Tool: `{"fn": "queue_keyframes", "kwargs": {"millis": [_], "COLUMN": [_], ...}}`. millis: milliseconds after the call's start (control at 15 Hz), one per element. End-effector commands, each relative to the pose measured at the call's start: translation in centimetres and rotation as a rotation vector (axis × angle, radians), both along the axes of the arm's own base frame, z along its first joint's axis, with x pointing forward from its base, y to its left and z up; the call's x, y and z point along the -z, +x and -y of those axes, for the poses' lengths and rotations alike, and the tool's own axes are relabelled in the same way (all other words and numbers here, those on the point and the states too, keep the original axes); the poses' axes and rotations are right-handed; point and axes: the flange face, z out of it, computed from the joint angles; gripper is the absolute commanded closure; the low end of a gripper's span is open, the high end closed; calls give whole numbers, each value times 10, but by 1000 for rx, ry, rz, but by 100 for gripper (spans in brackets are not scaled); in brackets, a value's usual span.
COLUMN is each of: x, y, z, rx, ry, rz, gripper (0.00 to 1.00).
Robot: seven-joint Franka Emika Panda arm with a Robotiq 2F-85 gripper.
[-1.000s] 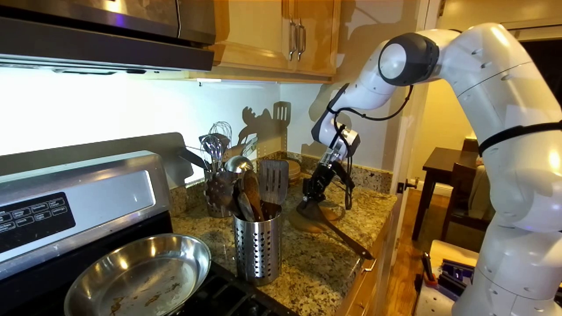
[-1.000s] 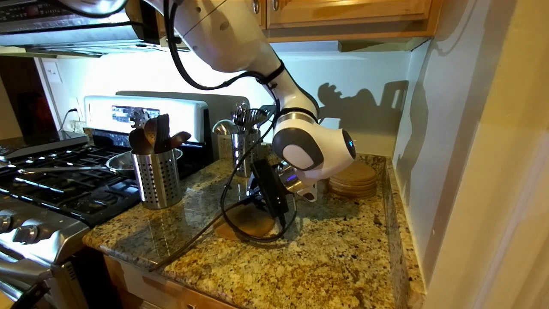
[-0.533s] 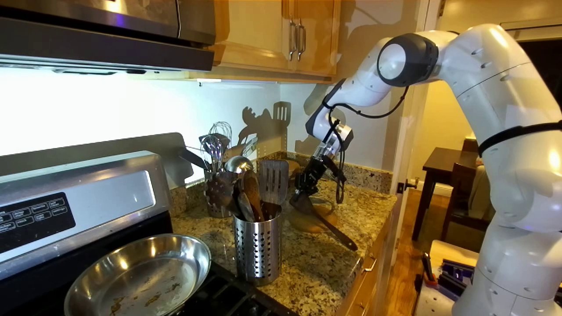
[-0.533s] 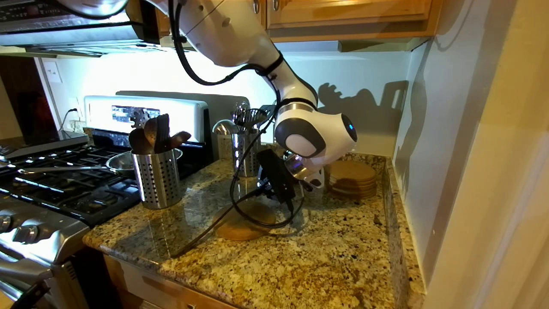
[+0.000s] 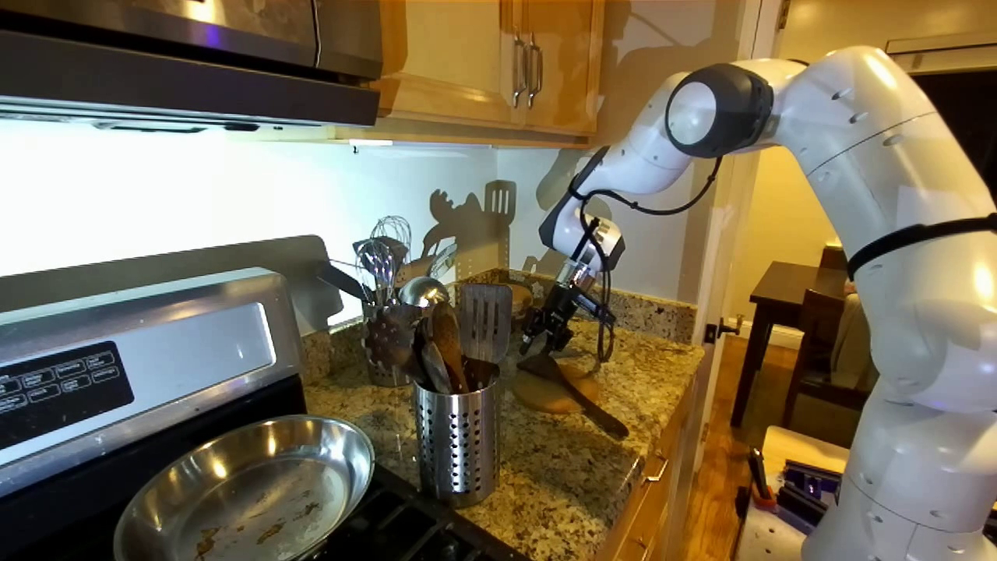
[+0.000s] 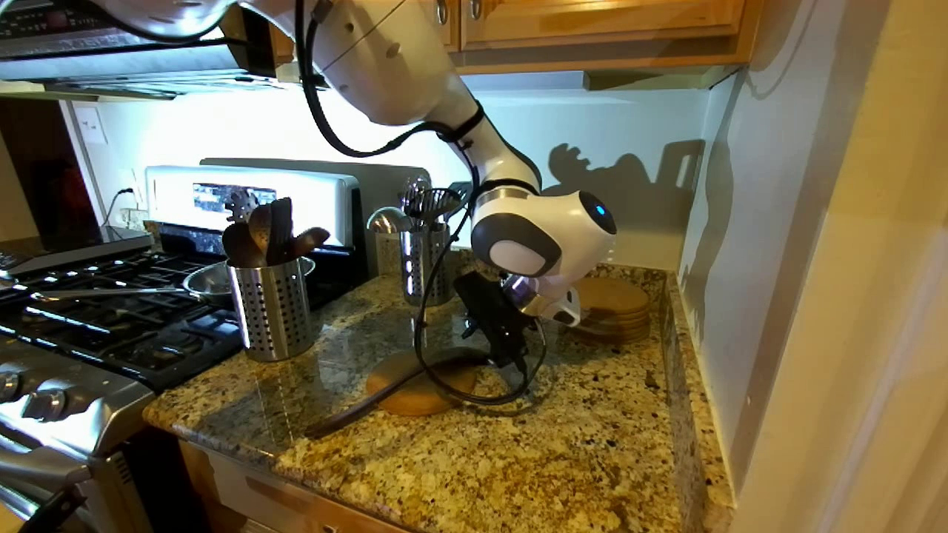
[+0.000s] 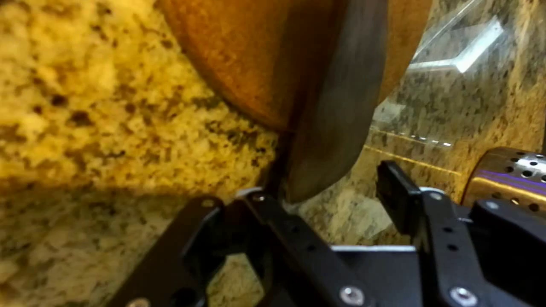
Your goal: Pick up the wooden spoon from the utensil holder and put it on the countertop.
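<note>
Gripper (image 7: 320, 183) spread, holding nothing; wooden spoon (image 7: 347, 98), broad end nearest, lies across round board (image 7: 239, 53) on countertop (image 6: 533, 451), utensil holder (image 6: 270, 314) well apart. Put-down step, probably finishing; next move calls for lifting clear without nudging it.

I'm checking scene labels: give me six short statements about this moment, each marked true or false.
1. The utensil holder stands upright. True.
2. The utensil holder is empty. False: utensils stand in it.
3. The hand is open. True.
4. The wooden spoon has its wide end nearest the hand. True.
5. The wooden spoon extends over the stove. False: it extends over the round board and the countertop.
6. The round board lies on the stove. False: it lies on the countertop.
</note>
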Motion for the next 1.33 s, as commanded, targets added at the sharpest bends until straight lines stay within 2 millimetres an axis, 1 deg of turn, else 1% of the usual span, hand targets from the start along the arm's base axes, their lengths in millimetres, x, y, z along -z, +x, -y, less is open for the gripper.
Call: {"fn": "queue_keyframes", "kwargs": {"millis": [0, 67, 200, 400, 667, 1133, 1200, 1267], "x": [-15, -18, -25, -40, -60, -117, -98, -106], "y": [-10, -12, -16, -30, -54, -92, -71, -76], "z": [-2, -3, -5, -11, -22, -42, -28, -31], "rx": [32, 31, 34, 44, 57, 10, 4, 4], "ry": [-134, -173, -243, -325, -353, -404, -406, -408], "rz": [-6, -5, -10, -28, -96, -108, -99, -94], "gripper": [10, 2, 0, 0, 0, 0, 0, 0]}}
